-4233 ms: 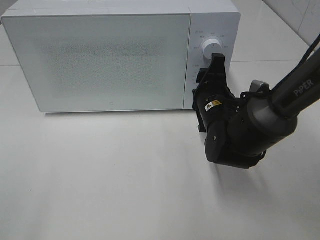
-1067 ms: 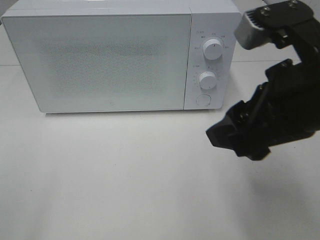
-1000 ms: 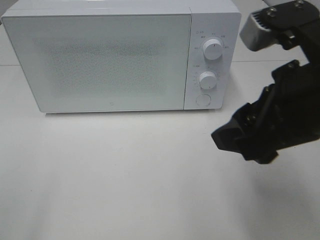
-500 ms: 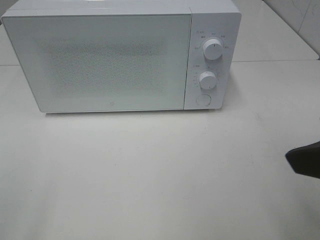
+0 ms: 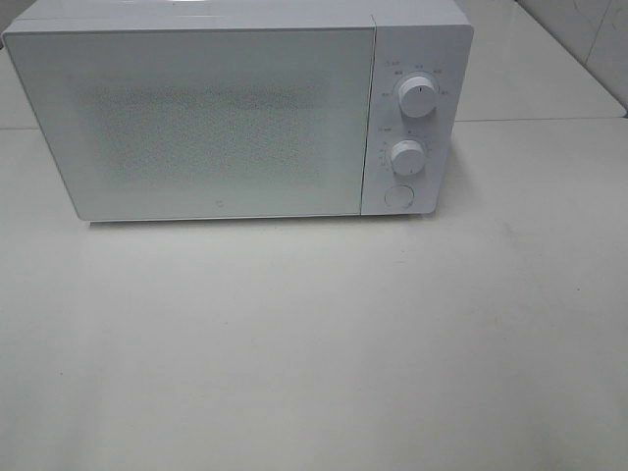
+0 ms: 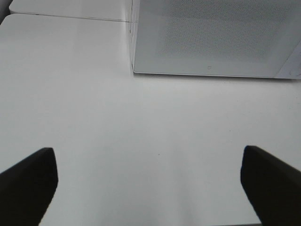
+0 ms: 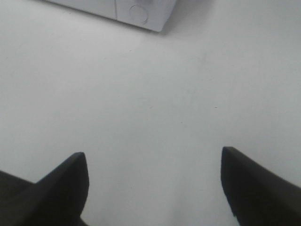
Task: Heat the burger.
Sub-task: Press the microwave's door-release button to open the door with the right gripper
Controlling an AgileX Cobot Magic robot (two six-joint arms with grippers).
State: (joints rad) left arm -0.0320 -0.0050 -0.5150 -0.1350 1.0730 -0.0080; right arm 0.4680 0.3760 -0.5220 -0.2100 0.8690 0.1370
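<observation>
The burger is out of view in every frame. A white microwave point(image 5: 235, 108) stands at the back of the table with its frosted door shut; two dials point(image 5: 416, 98) and a round button sit on its right panel. Neither arm appears in the exterior high view. In the left wrist view my left gripper point(image 6: 150, 183) is open over bare table, its dark fingertips point(image 6: 28, 181) far apart, with the microwave's lower front point(image 6: 211, 37) ahead. My right gripper point(image 7: 153, 188) is open too, nothing between its fingers, and the microwave's round button point(image 7: 138, 13) shows beyond it.
The white tabletop point(image 5: 314, 343) stretches in front of the microwave. A seam in the table runs behind it on the right point(image 5: 540, 120). A tiled wall point(image 5: 599, 39) rises at the far right corner.
My right arm, which was at the microwave's dials and then in front of the right side, has drawn back out of the exterior high view to the right.
</observation>
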